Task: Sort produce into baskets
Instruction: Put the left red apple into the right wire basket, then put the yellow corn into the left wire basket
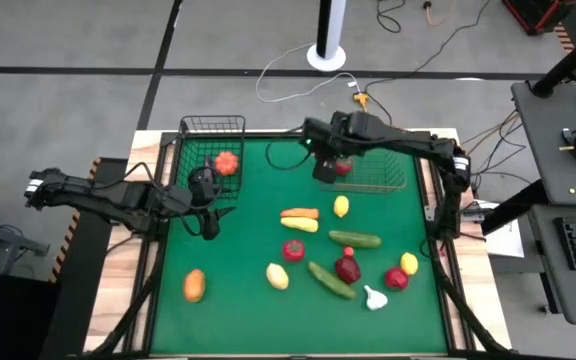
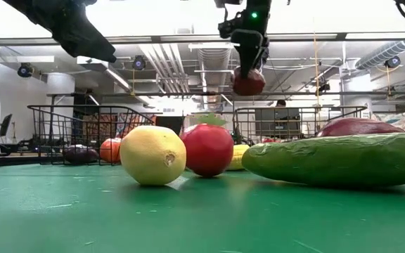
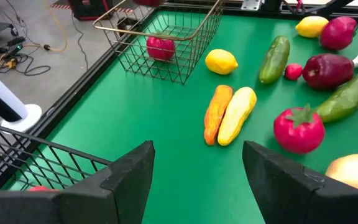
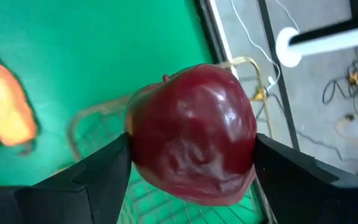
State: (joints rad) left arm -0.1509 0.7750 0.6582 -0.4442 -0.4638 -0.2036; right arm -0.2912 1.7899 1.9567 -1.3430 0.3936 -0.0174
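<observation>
High view, L to R: my left gripper (image 1: 211,222) hangs by the black basket (image 1: 211,128), jaws apart, holding nothing. An orange fruit (image 1: 227,162) lies in that basket. Mid-mat, carrot (image 1: 300,213) and corn (image 1: 300,224) lie side by side, long axes running left-right. My right gripper (image 1: 330,165) holds a dark red apple (image 4: 191,134) over the brownish basket (image 1: 373,184), jaws clamped on its sides.
</observation>
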